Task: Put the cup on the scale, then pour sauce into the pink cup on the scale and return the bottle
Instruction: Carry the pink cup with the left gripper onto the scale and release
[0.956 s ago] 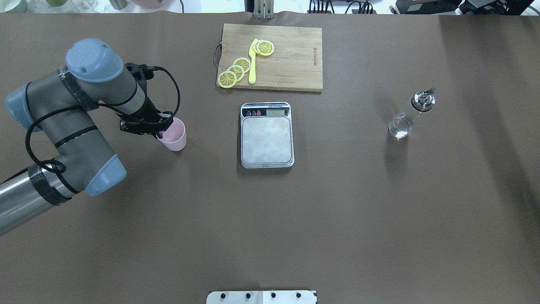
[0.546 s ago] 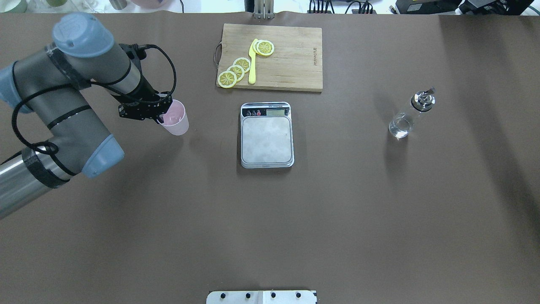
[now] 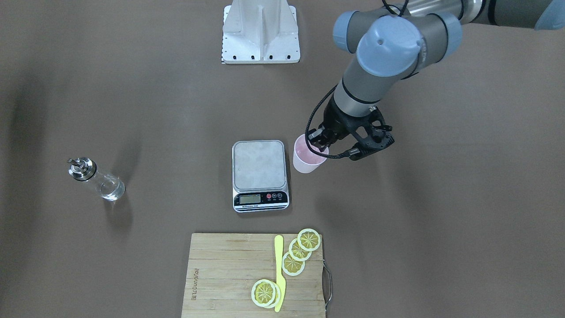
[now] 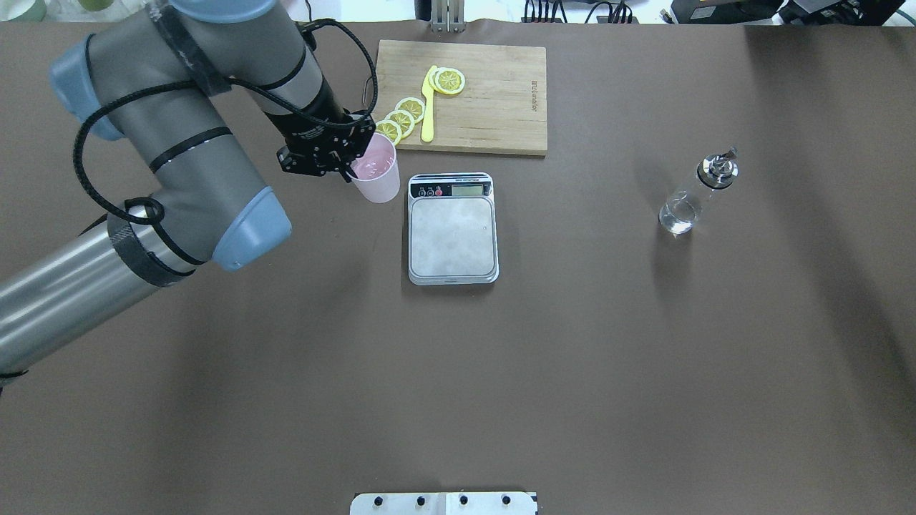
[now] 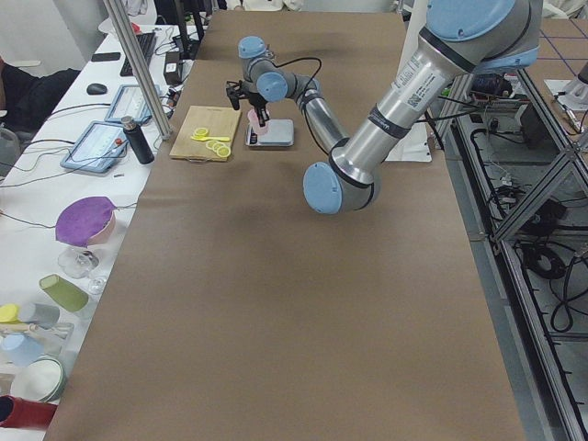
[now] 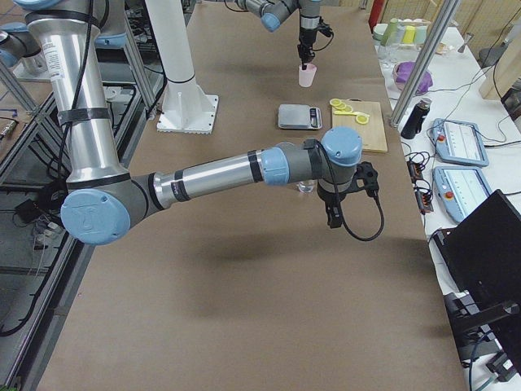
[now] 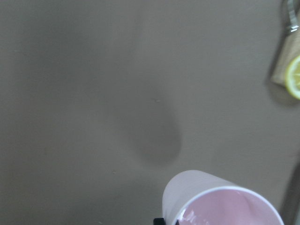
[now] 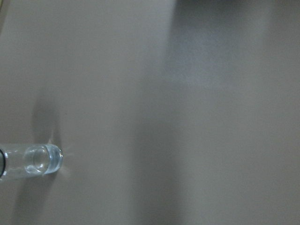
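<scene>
The left gripper [image 4: 356, 166] is gripping the cup [image 4: 378, 180] by its rim, with its fingers clenched on the wall nearest the arm. It is holding the cup clear of the counter [image 4: 501, 372], toward the far edge and a little to the left-end side of the middle. The scale [image 4: 452, 236] is sitting near the counter's middle with nothing on its platform, its display strip facing the far edge. The bottle [image 4: 687, 204] is standing upright toward the right end, untouched. The right gripper [image 6: 330, 218] is hovering near it, but it is showing only from the side, so I cannot tell whether it is released or clenched. To do this step well, I judge the cup needs carrying level over the platform's centre, away from the display strip, then lowering until its base is resting flat before the fingers let go. The cup is hanging directly below the fingers, mouth up, just beside the scale's far left corner and not yet over it.
</scene>
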`<state>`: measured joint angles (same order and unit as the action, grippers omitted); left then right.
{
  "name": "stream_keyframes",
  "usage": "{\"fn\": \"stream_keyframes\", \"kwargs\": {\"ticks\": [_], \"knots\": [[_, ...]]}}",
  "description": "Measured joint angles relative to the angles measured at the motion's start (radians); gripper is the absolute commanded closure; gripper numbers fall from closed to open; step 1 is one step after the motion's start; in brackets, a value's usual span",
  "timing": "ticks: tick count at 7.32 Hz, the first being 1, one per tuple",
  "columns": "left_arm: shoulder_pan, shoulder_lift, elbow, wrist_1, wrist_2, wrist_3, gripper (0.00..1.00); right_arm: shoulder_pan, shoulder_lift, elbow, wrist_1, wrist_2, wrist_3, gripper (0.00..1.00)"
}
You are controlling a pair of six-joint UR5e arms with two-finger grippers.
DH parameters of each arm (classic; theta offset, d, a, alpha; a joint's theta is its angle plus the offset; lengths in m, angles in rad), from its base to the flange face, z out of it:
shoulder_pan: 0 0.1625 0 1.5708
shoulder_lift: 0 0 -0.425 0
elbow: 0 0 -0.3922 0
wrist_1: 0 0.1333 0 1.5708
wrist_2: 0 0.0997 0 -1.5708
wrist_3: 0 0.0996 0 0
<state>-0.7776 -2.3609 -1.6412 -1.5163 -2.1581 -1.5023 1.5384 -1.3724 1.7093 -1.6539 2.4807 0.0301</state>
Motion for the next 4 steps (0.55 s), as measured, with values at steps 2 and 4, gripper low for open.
{"fn": "stream_keyframes", "kwargs": {"ticks": [2,4], "knots": [[0.085,-0.059,0.027,0.003,0.086,-0.072,1.00,-0.047,0.061,0.071,0.006,-0.004,0.167,0.00],[0.132,-0.100,0.095,-0.008,0.143,-0.087,1.00,-0.102,0.074,0.182,0.013,-0.054,0.271,0.00]]}}
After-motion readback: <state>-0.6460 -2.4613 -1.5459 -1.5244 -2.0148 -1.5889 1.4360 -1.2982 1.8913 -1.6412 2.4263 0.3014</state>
